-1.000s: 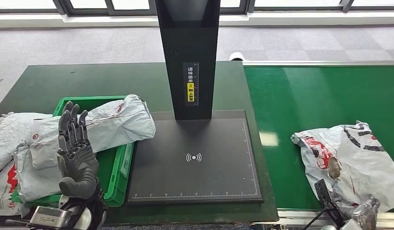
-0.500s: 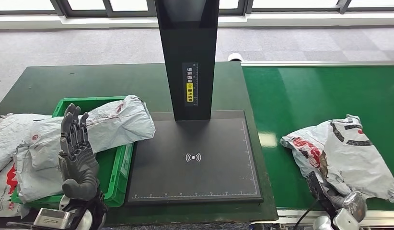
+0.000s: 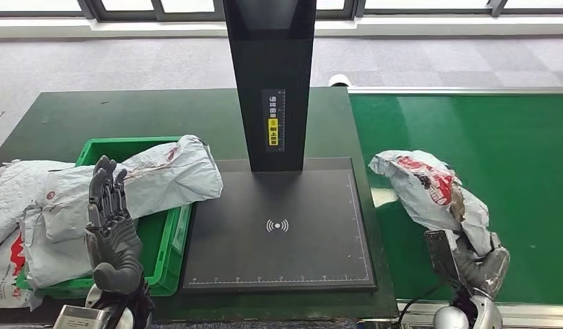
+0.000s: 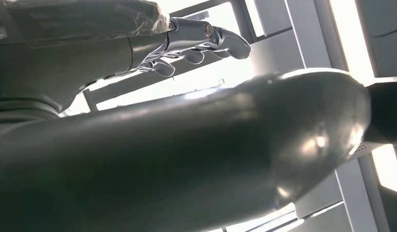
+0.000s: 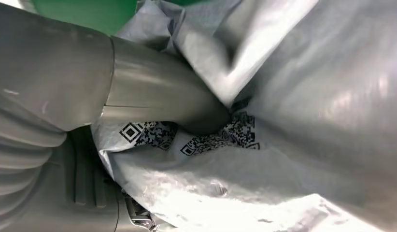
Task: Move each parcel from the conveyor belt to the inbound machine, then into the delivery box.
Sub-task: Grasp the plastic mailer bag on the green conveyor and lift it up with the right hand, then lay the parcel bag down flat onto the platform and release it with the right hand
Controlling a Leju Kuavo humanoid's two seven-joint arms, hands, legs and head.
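Inbound machine [image 3: 277, 226] sits mid-surface, its column rising at the rear; conveyor belt [image 3: 470, 137] runs along its right, delivery box [image 3: 166, 236] stands just left. One parcel [image 3: 429, 188] is at the belt's left edge, held by the right hand [image 3: 477, 264]. More parcels [image 3: 155, 178] lie in and over the box, the left hand [image 3: 113, 226] raised in front.
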